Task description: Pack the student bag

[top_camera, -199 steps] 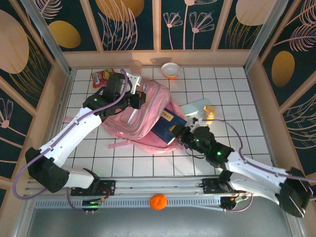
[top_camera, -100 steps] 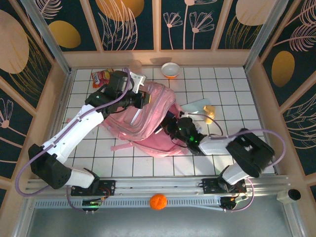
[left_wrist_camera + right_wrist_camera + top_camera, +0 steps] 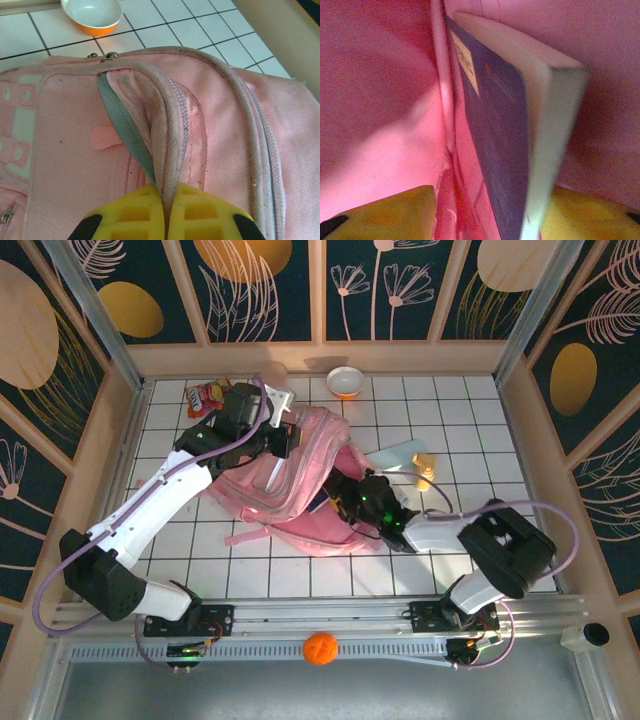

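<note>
The right gripper point(image 3: 487, 215) has just spread off the blue book point(image 3: 495, 130), leaving it between its jaws inside the student bag point(image 3: 225, 125), whose rim the left gripper point(image 3: 166, 212) pinches tight, so that item looks packed.

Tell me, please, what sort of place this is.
Probably a robot test cell rather than a real room: a white gridded tabletop, printed leaf-pattern wall panels boxing it in, and an aluminium mounting rail along the near edge.

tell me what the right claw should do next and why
Probably draw the right claw straight back out: the book lies inside the student bag, the claw is open around it, and the left claw pinches the zip edge.
</note>
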Tool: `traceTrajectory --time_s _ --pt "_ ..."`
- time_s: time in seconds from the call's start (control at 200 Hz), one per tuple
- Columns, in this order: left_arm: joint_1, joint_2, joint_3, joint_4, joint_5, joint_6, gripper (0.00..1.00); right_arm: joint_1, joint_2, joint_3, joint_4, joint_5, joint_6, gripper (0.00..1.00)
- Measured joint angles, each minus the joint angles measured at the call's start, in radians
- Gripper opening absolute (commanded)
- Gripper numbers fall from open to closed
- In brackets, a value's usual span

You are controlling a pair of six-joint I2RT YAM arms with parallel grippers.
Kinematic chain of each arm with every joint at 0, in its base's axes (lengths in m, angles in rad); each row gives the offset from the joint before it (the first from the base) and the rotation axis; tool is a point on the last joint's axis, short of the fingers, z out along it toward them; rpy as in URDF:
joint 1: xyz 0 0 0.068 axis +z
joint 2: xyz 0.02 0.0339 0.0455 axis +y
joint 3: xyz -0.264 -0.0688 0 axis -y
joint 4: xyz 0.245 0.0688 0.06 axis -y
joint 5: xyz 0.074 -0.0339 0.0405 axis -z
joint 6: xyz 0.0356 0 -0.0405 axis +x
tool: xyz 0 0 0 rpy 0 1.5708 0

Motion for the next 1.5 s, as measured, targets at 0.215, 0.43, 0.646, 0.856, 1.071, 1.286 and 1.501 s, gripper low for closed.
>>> traceTrajectory --time_s 0.215,0.43,0.646,0.856,1.071,1.286,1.501 --pt "0.001 0.000 -0.051 0.033 -0.037 0.007 0.00 -0.006 -0.230 -0.027 -0.272 0.001 -0.071 0.54" --pt "0.003 0.026 -0.116 0.114 0.019 0.011 0.27 -0.006 -0.498 0.029 -0.557 0.055 -0.277 0.53" --pt "0.012 0.064 -0.159 0.155 0.039 0.013 0.67 0.023 -0.555 0.224 -0.746 0.109 -0.620 0.53" --pt "0.143 -0.017 -0.286 0.224 0.078 -0.053 0.73 0.155 -0.452 0.338 -0.860 0.180 -0.995 0.55" --pt "0.307 -0.107 -0.456 0.263 0.139 -0.132 0.73 0.374 -0.092 0.447 -0.922 0.284 -1.367 0.65" --pt "0.366 -0.152 -0.579 0.311 0.187 -0.190 0.72 0.449 0.169 0.463 -0.875 0.372 -1.599 0.70" --pt "0.367 -0.181 -0.617 0.343 0.203 -0.215 0.71 0.441 0.259 0.452 -0.759 0.519 -1.711 0.28"
